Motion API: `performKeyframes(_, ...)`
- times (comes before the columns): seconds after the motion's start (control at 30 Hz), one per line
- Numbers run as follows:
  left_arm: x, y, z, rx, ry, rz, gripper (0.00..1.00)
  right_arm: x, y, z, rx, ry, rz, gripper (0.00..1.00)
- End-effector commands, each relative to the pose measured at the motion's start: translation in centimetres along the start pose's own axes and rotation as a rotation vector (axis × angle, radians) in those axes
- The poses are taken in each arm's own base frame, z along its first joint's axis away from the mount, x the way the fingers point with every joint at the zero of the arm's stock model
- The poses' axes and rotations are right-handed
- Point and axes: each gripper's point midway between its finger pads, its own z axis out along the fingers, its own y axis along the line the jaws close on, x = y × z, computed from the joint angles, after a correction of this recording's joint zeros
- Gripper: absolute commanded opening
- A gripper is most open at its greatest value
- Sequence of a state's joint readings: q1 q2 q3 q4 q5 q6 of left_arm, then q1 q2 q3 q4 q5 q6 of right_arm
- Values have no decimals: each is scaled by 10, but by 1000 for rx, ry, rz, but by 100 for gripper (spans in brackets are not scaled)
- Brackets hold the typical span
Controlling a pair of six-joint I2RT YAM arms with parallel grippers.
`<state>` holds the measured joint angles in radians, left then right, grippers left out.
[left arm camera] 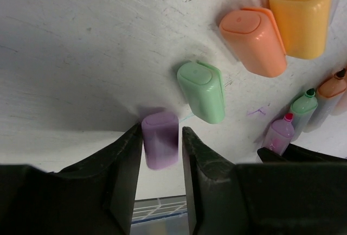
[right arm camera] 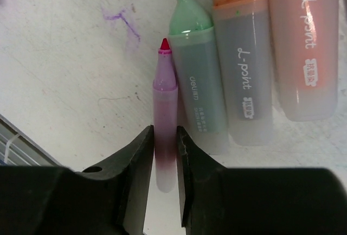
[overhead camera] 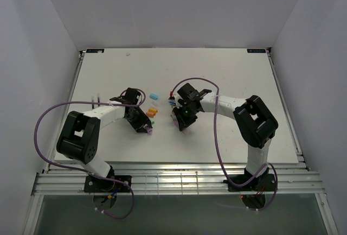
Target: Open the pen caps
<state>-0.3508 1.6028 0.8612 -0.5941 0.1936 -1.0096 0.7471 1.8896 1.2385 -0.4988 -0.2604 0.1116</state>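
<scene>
Three loose caps lie on the table (overhead camera: 227, 72) just beyond the left gripper (left arm camera: 161, 133): a green cap (left arm camera: 202, 91), an orange cap (left arm camera: 254, 40) and a yellow-orange cap (left arm camera: 300, 17), none touched by the fingers. The left jaws are opening around a pink-purple cap (left arm camera: 160, 148), which is apart from the pens. The right gripper (right arm camera: 164, 137) is clamped on the uncapped pink pen (right arm camera: 165, 99), its tip bared. A green pen (right arm camera: 198, 99) lies just beside it, then two orange pens (right arm camera: 241, 83). These caps and pens are gathered near the table's middle, well apart from its far and side edges.
</scene>
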Motion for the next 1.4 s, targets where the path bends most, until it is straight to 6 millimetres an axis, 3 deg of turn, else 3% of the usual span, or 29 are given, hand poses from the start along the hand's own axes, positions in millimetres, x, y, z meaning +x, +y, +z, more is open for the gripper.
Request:
performKeyframes(0.0, -3, -16, -7, 52, -8, 14, 46, -10, -8, -5, 34, -18, -20, 30)
performKeyframes(0.37, -7, -25, -30, 84, -54, 6, 52, -23, 0, -22, 20, -64, -40, 45)
performKeyframes(0.6, -29, -29, -68, 70, -160, 8, 56, -40, 13, -59, 28, -140, -29, 50)
performKeyframes(0.87, -108, 5, -109, 36, -335, -55, 57, -49, 33, -106, 7, -212, -28, 51)
performKeyframes(1.0, -166, 36, -128, -95, -486, -37, 55, -44, 45, -127, -28, -248, -30, 51)
performKeyframes(1.13, -220, 63, -159, -235, -633, -38, 54, -36, 54, -133, -73, -248, -29, 51)
performKeyframes(1.2, -236, 76, -165, -291, -661, -28, 54, -33, 57, -133, -90, -244, -27, 51)
performKeyframes(1.37, -264, 101, -159, -403, -676, -18, 52, -21, 58, -128, -111, -215, -24, 51)
